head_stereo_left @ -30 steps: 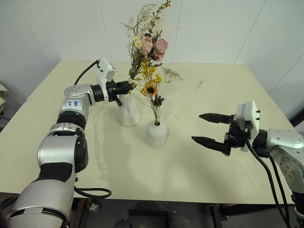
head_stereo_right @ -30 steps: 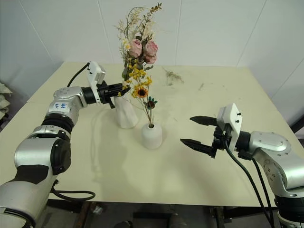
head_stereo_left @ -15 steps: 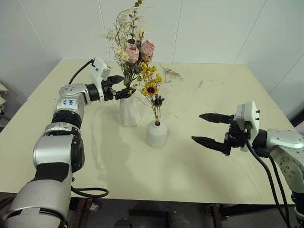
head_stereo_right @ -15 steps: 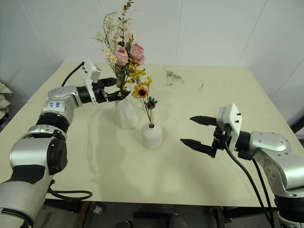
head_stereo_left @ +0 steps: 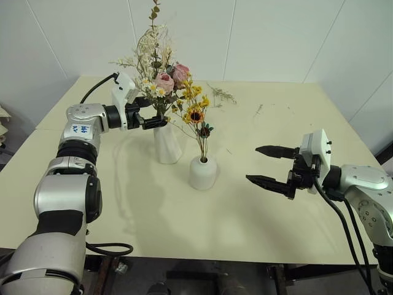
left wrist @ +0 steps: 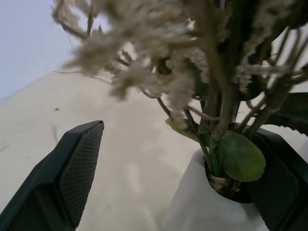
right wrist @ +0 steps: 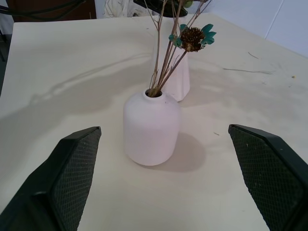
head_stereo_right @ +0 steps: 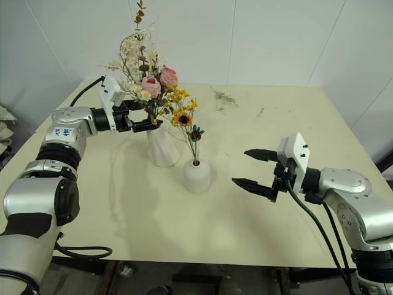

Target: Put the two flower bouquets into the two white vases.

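Observation:
The pink-rose bouquet (head_stereo_left: 161,78) stands with its stems in the tall white vase (head_stereo_left: 167,145) and leans to the left. My left gripper (head_stereo_left: 153,114) is open at the vase's mouth. In the left wrist view the stems (left wrist: 216,115) rise between the fingers (left wrist: 72,178), closer to one pad, out of the vase mouth (left wrist: 192,207). The yellow bouquet with a small sunflower (head_stereo_left: 195,114) sits in the short round vase (head_stereo_left: 202,173). My right gripper (head_stereo_left: 252,163) hangs open and empty to the right of that vase (right wrist: 151,127), apart from it.
Loose thin twigs (head_stereo_left: 221,94) and small bits (head_stereo_left: 258,110) lie on the far part of the cream table (head_stereo_left: 184,221). A white wall rises behind the table. The two vases stand close together.
My left gripper has opened and let go of the rose bouquet's stems, shifting a little left. The bouquet has swung from leaning right to leaning left. The right arm has kept still.

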Tool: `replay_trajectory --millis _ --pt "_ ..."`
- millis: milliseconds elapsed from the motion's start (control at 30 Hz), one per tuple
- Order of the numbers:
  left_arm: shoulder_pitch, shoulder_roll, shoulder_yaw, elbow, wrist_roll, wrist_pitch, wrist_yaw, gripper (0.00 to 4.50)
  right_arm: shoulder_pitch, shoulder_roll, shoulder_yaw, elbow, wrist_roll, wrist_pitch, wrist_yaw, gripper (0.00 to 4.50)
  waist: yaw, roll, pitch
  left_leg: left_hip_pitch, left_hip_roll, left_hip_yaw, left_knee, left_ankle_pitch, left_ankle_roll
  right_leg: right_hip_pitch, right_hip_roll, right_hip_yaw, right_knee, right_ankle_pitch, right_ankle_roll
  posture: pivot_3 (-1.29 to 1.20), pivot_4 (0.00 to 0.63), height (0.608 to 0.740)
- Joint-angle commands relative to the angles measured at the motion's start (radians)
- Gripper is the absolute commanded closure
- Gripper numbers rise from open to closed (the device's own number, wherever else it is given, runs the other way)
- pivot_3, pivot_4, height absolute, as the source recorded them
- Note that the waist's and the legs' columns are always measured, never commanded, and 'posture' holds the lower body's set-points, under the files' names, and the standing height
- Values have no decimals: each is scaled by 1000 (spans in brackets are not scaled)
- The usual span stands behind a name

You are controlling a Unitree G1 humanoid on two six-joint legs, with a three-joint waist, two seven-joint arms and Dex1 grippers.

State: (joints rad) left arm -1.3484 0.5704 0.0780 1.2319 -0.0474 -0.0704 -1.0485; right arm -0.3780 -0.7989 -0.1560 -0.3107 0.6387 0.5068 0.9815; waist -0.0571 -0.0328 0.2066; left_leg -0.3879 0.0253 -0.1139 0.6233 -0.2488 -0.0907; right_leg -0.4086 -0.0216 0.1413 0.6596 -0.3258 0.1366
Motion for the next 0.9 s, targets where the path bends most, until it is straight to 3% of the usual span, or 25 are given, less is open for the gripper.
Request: replay_trajectory --millis 33,233,667,900 --pt "-13 20 4 0 6 3 -19 75 -17 1 -10 -13 5 -18 10 0 0 0 0 0 0 0 0 0 0 0 0 0 0 0 0 0 150 740" --pt "-28 48 -4 -22 2 28 -115 75 -18 -5 -13 -7 1 -18 17 0 -3 0 0 0 0 0 -1 0 0 0 0 0 0 0 0 0 150 740" --pt "-94 20 31 1 -20 34 -44 75 -28 3 -5 -2 -10 -19 19 0 2 0 0 -2 0 0 -2 0 0 -1 0 0 -3 0 0 0 150 740" --pt "-99 44 20 -14 -6 62 -99 75 -14 0 -18 -17 -10 -15 10 0 1 0 0 -2 0 0 -2 0 0 -2 0 0 -3 0 0 0 150 740"
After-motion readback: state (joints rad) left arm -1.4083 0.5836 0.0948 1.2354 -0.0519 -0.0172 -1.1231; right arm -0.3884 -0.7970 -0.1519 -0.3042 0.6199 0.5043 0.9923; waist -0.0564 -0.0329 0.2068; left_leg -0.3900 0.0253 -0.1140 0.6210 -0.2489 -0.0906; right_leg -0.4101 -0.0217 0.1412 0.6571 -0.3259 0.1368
